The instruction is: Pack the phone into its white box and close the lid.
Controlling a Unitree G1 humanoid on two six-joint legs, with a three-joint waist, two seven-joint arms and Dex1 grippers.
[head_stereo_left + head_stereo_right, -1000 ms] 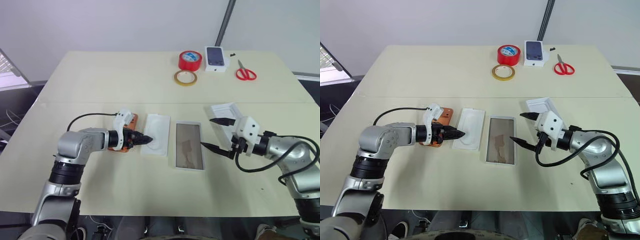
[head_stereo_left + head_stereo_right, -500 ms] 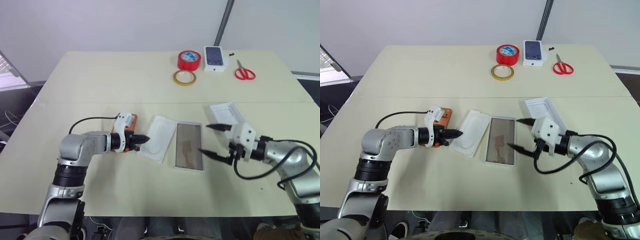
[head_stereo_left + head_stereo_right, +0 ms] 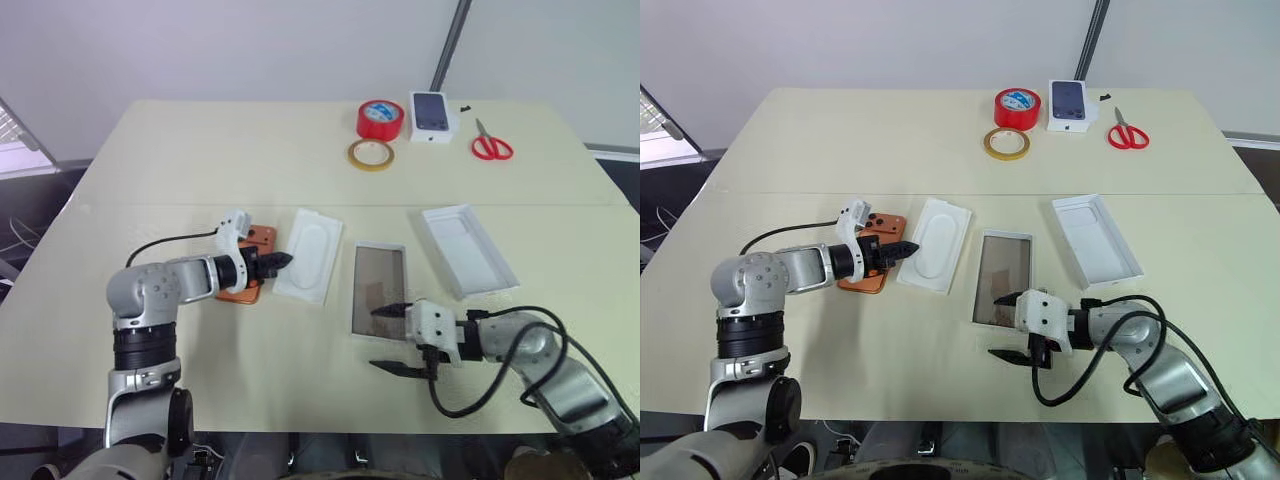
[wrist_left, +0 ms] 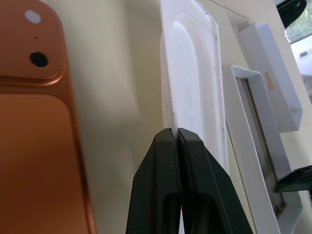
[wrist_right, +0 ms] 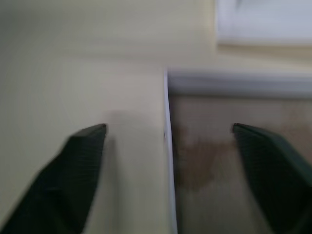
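The orange phone (image 3: pixel 263 240) lies back up on the table, partly under my left hand. Right beside it is a flat white insert (image 3: pixel 308 252) with an oval recess. My left gripper (image 3: pixel 283 261) is shut on that insert's thin near edge (image 4: pixel 171 119). The white box (image 3: pixel 378 285), with its brownish floor, lies open in the middle. The lid (image 3: pixel 465 250) rests inside up to its right. My right gripper (image 3: pixel 373 338) stands open at the box's near end. Its fingers (image 5: pixel 83 165) straddle the box's near rim.
Along the table's far edge are a red tape roll (image 3: pixel 380 120), a yellowish tape ring (image 3: pixel 371 155), a small white box printed with a dark phone (image 3: pixel 433 113) and red scissors (image 3: pixel 491 147). Bare tabletop spreads between these and the packing things.
My left gripper closed on the insert's edge, and the insert swung and shifted a little. My right gripper dropped from beside the lid to the box's near end, its jaws somewhat narrower.
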